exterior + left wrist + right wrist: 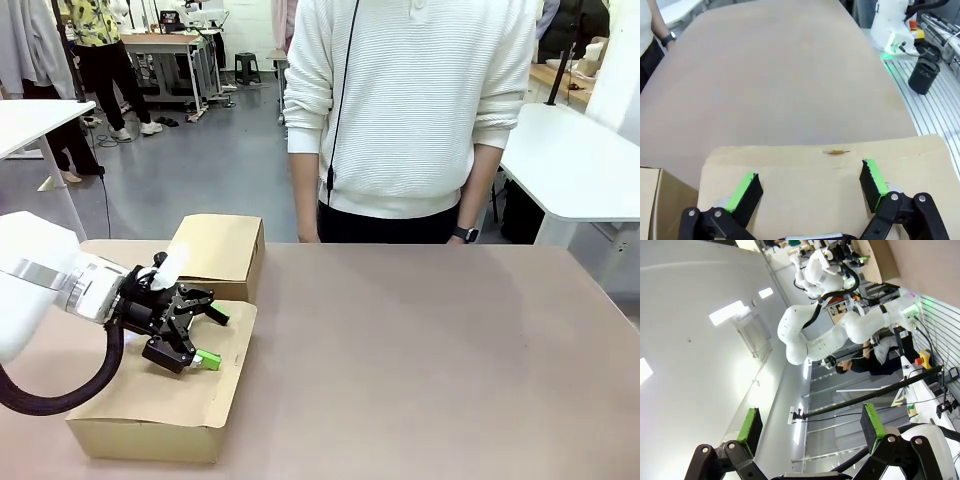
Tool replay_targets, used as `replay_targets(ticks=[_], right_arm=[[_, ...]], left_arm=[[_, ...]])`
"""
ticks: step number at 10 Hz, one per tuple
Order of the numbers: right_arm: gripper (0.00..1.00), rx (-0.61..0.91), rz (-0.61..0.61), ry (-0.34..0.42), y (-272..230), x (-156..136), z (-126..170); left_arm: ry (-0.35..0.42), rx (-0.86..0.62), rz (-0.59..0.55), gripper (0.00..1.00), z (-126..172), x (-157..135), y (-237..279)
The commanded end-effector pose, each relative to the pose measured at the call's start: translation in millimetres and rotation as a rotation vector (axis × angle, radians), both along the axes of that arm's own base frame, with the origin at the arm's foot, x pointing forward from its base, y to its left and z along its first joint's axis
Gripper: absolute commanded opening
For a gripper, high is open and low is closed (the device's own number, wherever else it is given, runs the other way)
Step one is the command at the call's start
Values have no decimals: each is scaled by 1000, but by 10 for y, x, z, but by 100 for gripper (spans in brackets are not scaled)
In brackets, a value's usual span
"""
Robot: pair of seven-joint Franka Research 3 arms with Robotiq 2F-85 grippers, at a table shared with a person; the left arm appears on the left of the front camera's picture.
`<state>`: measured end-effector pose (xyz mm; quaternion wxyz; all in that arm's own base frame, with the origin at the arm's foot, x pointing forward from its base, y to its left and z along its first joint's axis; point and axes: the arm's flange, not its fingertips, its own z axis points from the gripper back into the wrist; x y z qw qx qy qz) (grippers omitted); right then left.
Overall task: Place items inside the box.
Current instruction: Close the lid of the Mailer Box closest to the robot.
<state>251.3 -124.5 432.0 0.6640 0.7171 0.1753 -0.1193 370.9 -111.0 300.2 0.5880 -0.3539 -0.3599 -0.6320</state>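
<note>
The box (160,400) sits at the tabletop's (420,350) near left corner, its flaps folded shut on top. One flap (218,248) stands up at the box's far edge. The left gripper (195,335) hangs over the closed flaps. A person (410,110) stands behind the table's far edge, near its middle.

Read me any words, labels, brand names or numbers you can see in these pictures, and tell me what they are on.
There is none to read. The cardboard box under the left gripper has plain flaps with no print, and the table carries no marking. Anything on equipment in the background is too small or blurred.
</note>
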Motion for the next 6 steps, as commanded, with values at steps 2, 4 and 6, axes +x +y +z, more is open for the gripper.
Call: replay_targets(ticks=[2,4,6], right_arm=[[100,12,2,19,-4,7,66],[100,12,2,19,-4,7,66],[100,12,2,19,-4,7,66]], left_arm=[[128,-77,-9,100,377,-1538,325],[228,-123,39,100,816,-1505,532],[465,-155,230,100,1205,-1367,826]])
